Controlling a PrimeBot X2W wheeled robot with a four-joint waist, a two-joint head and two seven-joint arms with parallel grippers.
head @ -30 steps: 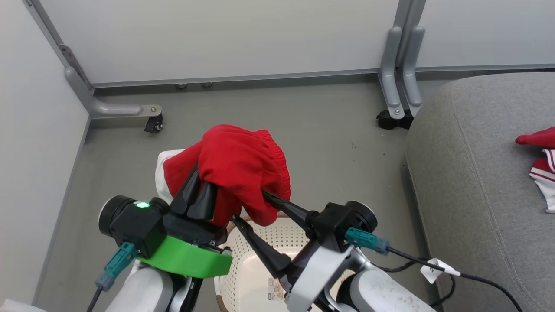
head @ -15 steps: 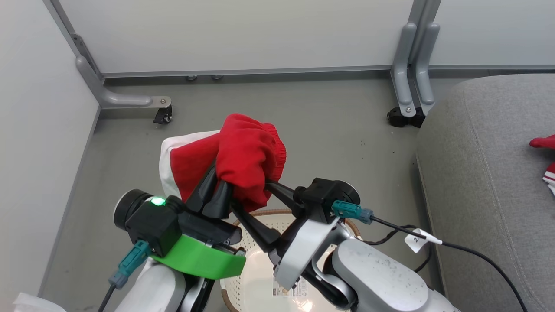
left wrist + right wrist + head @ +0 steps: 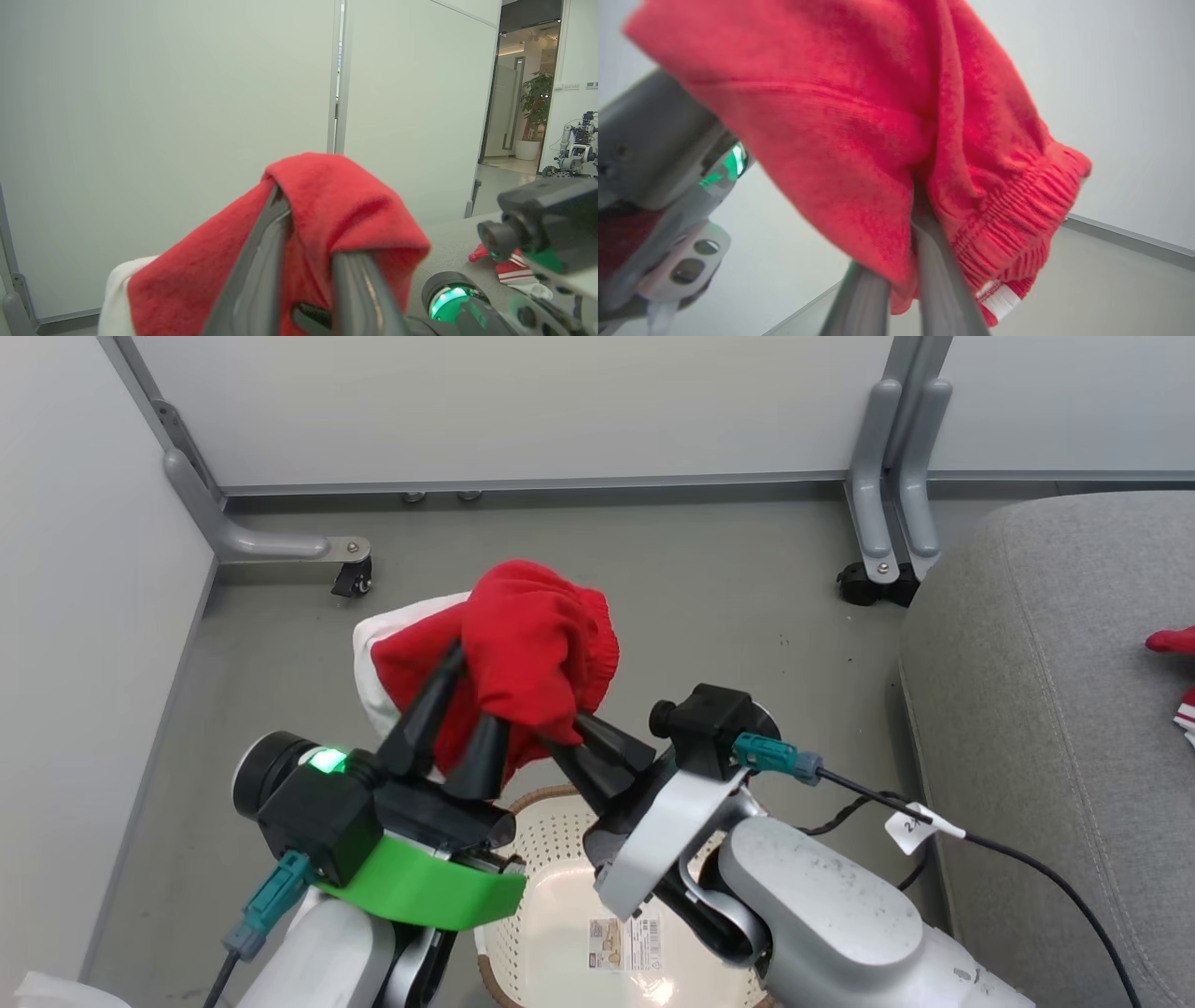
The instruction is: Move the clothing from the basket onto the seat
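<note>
Right gripper (image 3: 571,733): fingers pressed together on a lower fold of the red garment (image 3: 532,644).
Left gripper (image 3: 471,695): fingers parted, the garment draped over their tips.
Red garment: bunched in the air above the far rim of the basket (image 3: 551,821).
Basket: on the floor (image 3: 728,597) beneath both arms, label sticker (image 3: 621,943) on its bottom.
Seat (image 3: 1027,644): at right, another red garment (image 3: 1178,639) lying on it.

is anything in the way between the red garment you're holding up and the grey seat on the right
Nothing visible blocks it. The red soft fabric garment is held above the cream perforated plastic basket by the right hand; only bare floor lies between it and the grey fabric seat cushion.
</note>
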